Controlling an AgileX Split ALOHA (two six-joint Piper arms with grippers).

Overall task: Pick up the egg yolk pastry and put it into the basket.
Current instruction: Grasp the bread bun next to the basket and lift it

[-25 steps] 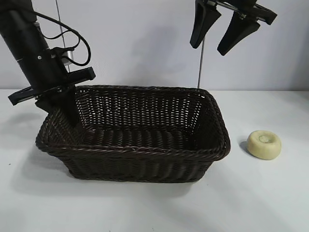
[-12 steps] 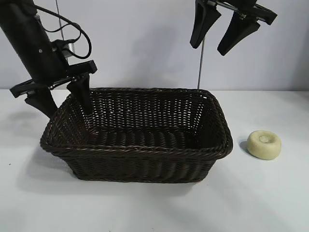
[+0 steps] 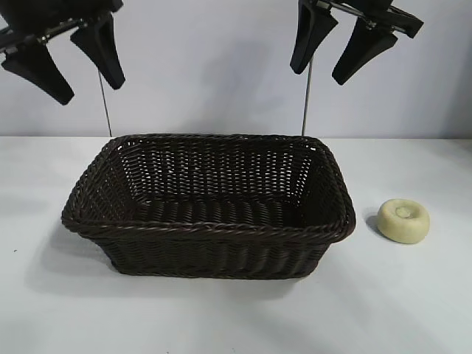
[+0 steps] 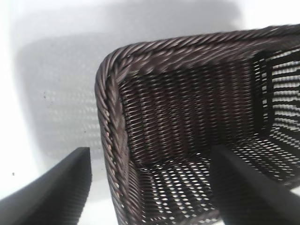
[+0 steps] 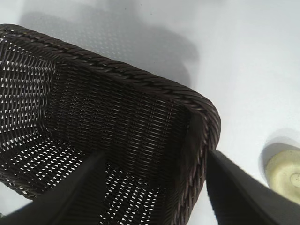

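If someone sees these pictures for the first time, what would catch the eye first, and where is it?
The big dark basket in the middle of the white table draws the eye first; nothing lies in it. Next is the small pale pastry, alone on the table to the right of the basket. Above hang the left gripper and right gripper, both open and holding nothing.

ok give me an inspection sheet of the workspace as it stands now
surface: white table, bare apart from the job's things
job's things: egg yolk pastry on the table right of the basket, apart from it; basket holds nothing
clutter: nothing seen
grippers: left claw open, holding nothing, raised above the basket's left end; right claw open, holding nothing, raised above its right end
cables: nothing seen
surroundings: plain pale wall, two thin upright rods behind the basket
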